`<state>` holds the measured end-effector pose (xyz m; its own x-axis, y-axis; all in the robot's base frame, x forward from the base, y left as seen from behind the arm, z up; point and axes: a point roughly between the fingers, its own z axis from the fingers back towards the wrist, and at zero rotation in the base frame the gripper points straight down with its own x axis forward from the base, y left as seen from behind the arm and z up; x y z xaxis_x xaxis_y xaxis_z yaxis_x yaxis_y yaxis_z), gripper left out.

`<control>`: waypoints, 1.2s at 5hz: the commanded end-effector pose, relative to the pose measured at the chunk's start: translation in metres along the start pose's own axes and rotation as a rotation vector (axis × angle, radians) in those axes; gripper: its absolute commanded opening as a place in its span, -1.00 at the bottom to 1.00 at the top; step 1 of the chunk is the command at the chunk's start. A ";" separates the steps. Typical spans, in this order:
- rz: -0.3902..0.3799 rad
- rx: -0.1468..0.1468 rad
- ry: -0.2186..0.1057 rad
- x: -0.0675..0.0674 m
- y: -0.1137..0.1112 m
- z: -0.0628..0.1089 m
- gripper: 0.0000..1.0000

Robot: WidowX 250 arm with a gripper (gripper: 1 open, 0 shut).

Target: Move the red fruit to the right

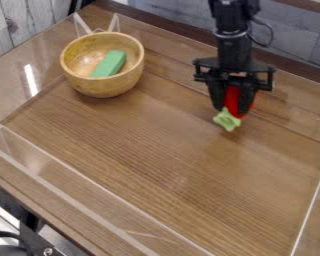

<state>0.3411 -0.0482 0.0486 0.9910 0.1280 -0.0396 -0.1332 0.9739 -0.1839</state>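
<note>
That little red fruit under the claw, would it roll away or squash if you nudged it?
The red fruit looks glossy and moulded, so probably stiff, not squashy, and perhaps slippery. Its rounded body might roll a little on the smooth table, though the green leafy end would likely stop it. It seems small, so probably light.
</note>
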 end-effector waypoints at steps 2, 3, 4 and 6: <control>0.031 -0.023 -0.072 0.011 -0.011 0.007 1.00; 0.055 -0.029 -0.079 0.006 -0.007 0.001 1.00; 0.062 -0.046 -0.086 0.005 -0.009 0.005 1.00; 0.000 -0.077 -0.086 0.011 -0.003 0.015 -1.00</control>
<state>0.3378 -0.0455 0.0391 0.9871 0.1561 -0.0361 -0.1601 0.9561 -0.2452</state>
